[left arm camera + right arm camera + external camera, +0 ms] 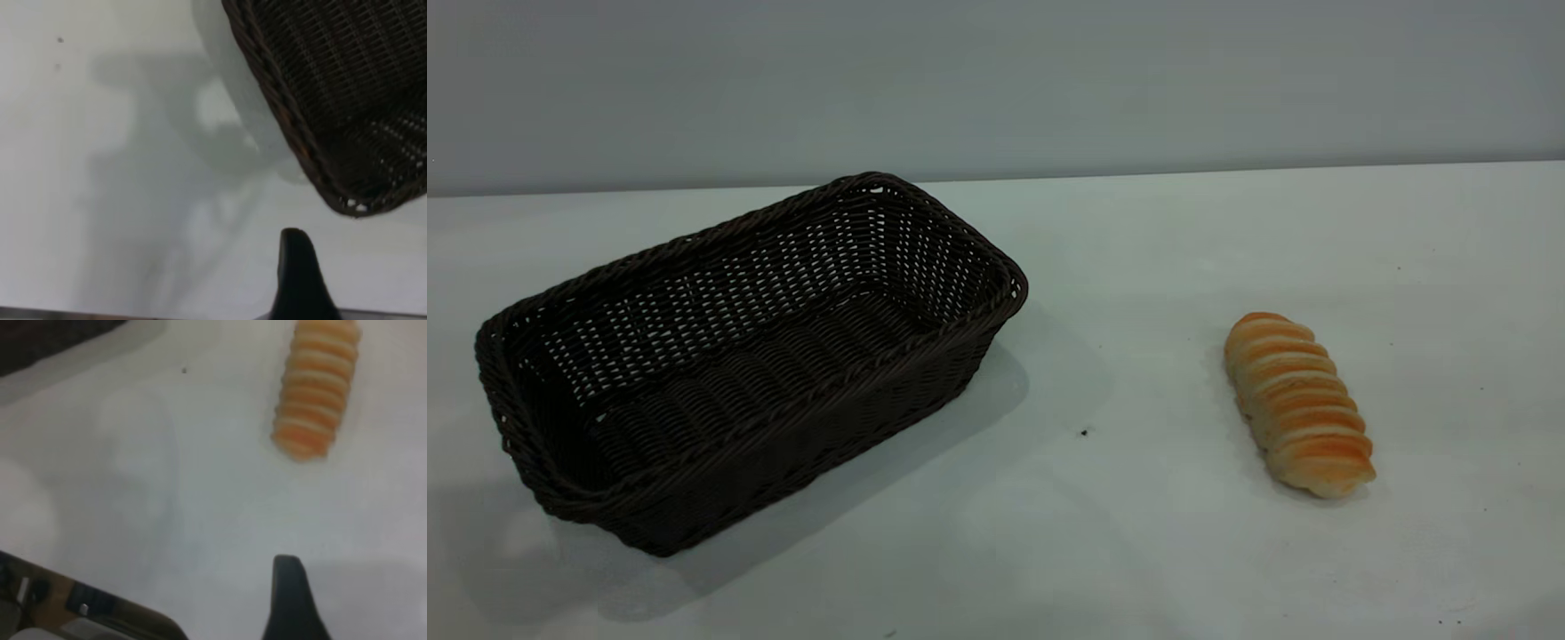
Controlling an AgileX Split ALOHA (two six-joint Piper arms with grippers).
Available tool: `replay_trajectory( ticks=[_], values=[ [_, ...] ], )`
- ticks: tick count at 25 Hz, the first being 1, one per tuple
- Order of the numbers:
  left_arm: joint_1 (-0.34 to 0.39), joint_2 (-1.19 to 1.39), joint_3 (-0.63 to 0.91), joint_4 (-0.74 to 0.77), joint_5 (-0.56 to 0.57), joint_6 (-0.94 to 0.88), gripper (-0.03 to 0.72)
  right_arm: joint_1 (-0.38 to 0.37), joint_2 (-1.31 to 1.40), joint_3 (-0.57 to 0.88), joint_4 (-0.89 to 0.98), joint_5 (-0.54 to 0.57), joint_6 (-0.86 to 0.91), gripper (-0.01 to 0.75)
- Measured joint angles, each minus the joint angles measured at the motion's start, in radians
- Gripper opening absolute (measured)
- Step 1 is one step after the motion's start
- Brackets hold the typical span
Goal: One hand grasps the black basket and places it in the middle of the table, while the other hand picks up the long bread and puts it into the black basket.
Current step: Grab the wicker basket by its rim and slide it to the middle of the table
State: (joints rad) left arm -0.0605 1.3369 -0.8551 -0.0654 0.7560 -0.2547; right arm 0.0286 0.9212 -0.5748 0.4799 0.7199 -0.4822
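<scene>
The black basket (747,356) is a large dark woven wicker basket that stands empty on the left of the white table, set at an angle. Its corner shows in the left wrist view (340,100). The long bread (1298,402) is a ridged golden-orange loaf lying on the right of the table, apart from the basket; it also shows in the right wrist view (319,390). Neither arm shows in the exterior view. Only a black tip of my left gripper (299,277) shows, above bare table near the basket's corner. Only a black tip of my right gripper (288,600) shows, well short of the bread.
The white table (1103,533) meets a grey wall at the back. A small dark speck (1084,432) lies between basket and bread. The table's edge and some equipment (80,607) show in the right wrist view.
</scene>
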Motion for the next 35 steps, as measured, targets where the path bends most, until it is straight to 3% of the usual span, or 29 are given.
replay_trajectory(
  ticks=[14,23,32,35],
  values=[
    [0.0,0.348,-0.001,-0.01,-0.189,-0.285,0.521,0.0,0.044,-0.041,0.012,0.009,-0.014,0.49],
    [0.0,0.486,-0.009,-0.05,-0.316,-0.295,0.521,0.0,0.044,-0.041,0.012,0.003,-0.023,0.49],
    [-0.018,0.674,-0.011,-0.114,-0.514,-0.291,0.521,0.0,0.044,-0.041,0.013,0.001,-0.023,0.491],
    [-0.027,0.709,-0.011,-0.123,-0.534,-0.29,0.479,0.0,0.044,-0.041,0.013,0.001,-0.024,0.491]
  ],
)
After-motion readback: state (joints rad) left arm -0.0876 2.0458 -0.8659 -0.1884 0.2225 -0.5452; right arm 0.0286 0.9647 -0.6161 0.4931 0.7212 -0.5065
